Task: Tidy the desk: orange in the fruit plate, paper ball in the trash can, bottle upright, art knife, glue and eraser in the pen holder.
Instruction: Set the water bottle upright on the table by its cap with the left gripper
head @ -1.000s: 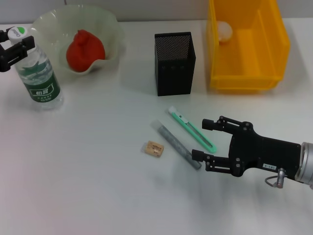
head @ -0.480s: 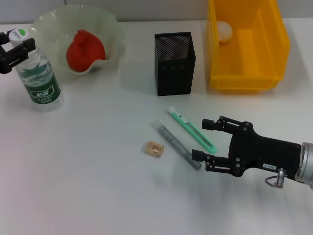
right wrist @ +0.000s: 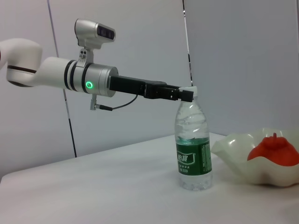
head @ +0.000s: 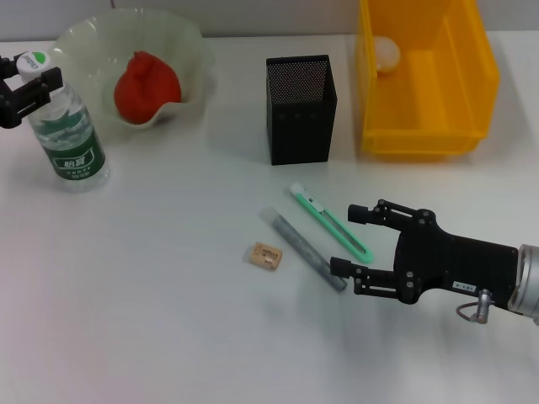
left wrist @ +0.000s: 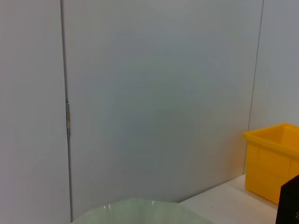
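The bottle (head: 66, 126) stands upright on the table (head: 152, 295) beside the plate (head: 189, 63); the left gripper (head: 25, 84) has its fingers clenched on the cap. The right gripper (head: 352, 240) rests low, fingers spread above the end of the knife (head: 330, 222), beside the glue (head: 301, 248) and eraser (head: 266, 255).

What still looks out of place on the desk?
The art knife, glue and eraser lie loose on the table in front of the pen holder, not inside it. The bottle stands upright; nothing spilled.
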You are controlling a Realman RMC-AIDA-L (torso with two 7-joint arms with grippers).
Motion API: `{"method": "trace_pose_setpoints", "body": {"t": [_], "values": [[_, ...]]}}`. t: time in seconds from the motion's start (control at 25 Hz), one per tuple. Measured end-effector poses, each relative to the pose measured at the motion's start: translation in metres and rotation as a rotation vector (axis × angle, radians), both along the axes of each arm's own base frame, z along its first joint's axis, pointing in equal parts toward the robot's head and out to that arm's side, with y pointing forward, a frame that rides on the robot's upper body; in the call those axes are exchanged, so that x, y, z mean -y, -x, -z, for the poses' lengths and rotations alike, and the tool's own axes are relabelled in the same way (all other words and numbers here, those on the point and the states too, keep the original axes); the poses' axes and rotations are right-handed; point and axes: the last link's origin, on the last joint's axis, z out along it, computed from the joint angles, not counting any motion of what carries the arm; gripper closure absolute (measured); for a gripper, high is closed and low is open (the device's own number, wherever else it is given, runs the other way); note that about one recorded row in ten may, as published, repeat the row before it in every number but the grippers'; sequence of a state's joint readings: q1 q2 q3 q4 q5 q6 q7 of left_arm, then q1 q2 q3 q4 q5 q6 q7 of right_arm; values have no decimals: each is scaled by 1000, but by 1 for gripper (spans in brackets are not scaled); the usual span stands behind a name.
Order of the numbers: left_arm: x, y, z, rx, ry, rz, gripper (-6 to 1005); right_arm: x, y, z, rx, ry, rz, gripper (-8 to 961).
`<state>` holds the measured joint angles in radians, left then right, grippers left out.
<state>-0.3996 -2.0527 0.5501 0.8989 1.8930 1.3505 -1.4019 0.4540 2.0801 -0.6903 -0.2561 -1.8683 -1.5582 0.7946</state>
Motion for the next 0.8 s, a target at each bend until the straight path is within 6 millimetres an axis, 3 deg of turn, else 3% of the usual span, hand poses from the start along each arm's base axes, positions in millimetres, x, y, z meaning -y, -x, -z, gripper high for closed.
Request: {"method": "trace_pose_setpoints", "body": {"t": [0.52,0.8], "values": [[2,-2,-1,3,6,11,526,1,0,1,-3,3,3,154],[3,-2,-1,8,5,15,281,2,1,1,-10,8,1,154]]}}
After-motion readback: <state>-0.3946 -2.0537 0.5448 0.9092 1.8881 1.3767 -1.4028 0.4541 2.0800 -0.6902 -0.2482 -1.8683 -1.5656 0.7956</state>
